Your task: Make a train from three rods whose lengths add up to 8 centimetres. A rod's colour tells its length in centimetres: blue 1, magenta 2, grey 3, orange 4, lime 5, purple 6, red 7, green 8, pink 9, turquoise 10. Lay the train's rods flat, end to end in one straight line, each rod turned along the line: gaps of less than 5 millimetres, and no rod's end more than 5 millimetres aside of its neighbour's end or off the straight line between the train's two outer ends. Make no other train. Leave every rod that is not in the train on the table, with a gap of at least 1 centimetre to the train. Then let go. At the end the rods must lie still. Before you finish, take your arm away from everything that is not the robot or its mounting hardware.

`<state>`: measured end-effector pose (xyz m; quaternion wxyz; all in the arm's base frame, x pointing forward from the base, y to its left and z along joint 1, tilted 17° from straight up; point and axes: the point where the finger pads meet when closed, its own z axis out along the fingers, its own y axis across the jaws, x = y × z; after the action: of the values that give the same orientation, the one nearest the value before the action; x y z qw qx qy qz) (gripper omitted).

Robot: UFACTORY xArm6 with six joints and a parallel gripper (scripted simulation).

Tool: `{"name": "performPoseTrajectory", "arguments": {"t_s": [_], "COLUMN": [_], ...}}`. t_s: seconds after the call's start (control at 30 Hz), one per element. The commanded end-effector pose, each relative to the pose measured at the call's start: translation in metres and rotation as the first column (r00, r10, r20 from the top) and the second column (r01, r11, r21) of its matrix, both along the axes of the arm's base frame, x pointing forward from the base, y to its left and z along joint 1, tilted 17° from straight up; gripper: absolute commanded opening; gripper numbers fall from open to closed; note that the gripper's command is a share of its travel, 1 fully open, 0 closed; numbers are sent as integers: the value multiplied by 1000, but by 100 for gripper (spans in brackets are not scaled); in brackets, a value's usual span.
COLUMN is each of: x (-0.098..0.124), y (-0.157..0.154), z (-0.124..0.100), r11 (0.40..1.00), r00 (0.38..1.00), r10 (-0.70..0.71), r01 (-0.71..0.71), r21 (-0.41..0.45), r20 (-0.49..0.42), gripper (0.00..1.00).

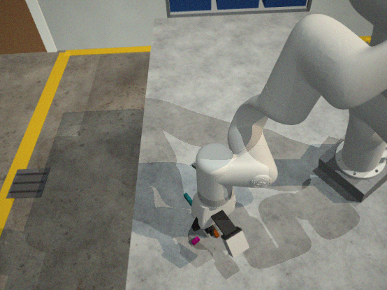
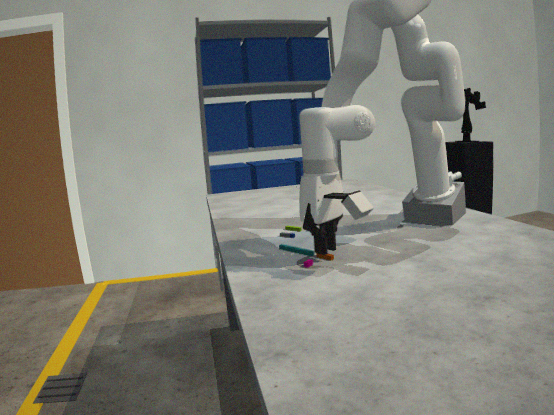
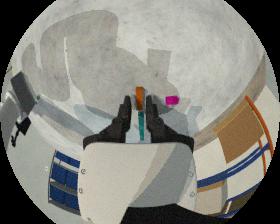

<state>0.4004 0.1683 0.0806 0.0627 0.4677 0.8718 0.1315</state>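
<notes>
Gripper [image 1: 209, 230] [image 2: 326, 252] [image 3: 138, 102] fingers noted apart, astride the orange rod [image 1: 216, 233] [image 2: 325, 257] [image 3: 139, 95]; if closed off-centre, the rod could be skewed or knocked towards the magenta rod [image 1: 195, 240] [image 2: 308, 263] [image 3: 172, 100] beside them.

The arm [image 1: 312, 63] [image 2: 367, 41] has smooth, off-white tubular sections with rounded elbows, and from here I see a round embossed marking on the joint cap above the jaws. Behind the jaws, the pale gripper [image 1: 214, 226] [image 2: 321, 221] [image 3: 138, 102] housing shows small screws; its fingers are black and angular. Beside them juts a black bracket [image 1: 224, 223] [image 2: 342, 196] with a white, boxy block [image 1: 236, 242] [image 2: 358, 205].
</notes>
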Motion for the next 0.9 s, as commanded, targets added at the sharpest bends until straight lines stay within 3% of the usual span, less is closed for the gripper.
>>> {"name": "performPoseTrajectory", "arguments": {"t_s": [0.0, 0.87], "x": [1, 2], "y": [0, 1], "z": [1, 2], "r11": [1000, 1000], "r00": [1000, 1000], "r10": [0, 0], "r01": [0, 0], "r21": [1, 1], "r20": [3, 3], "gripper": [24, 24]}}
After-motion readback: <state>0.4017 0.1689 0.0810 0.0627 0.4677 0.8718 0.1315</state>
